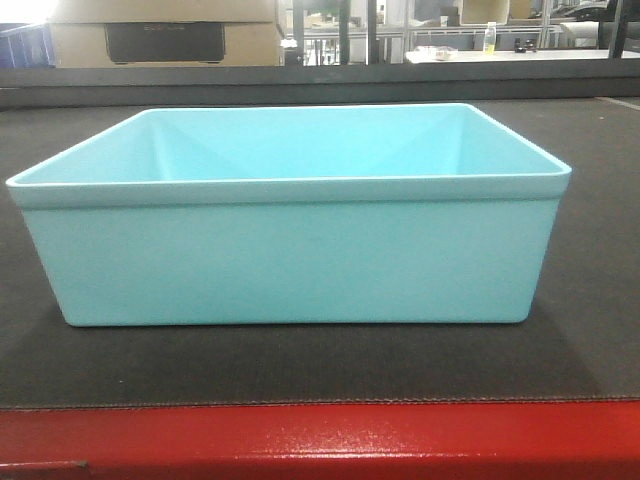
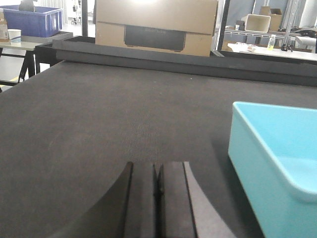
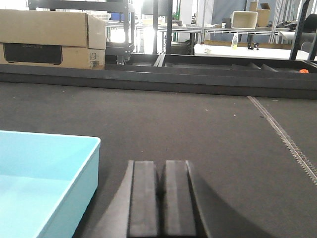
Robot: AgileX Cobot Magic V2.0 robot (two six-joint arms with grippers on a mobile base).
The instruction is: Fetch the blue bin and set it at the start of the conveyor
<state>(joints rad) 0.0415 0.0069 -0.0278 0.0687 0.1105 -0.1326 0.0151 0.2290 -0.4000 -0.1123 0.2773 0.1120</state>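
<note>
The left gripper (image 2: 157, 181) has its fingers pressed together, holding nothing; the right gripper (image 3: 161, 181) is the same. Between them the blue bin (image 1: 290, 255) stands upright on the conveyor start (image 1: 300, 365), near its red edge (image 1: 330, 440).

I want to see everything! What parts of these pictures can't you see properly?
- Blue bin: its floor is hidden by its front wall in the front view; both wrist views cut it off.
- Left gripper and right gripper: bottom edge crops them.
- Cardboard box label: too small to read.
</note>
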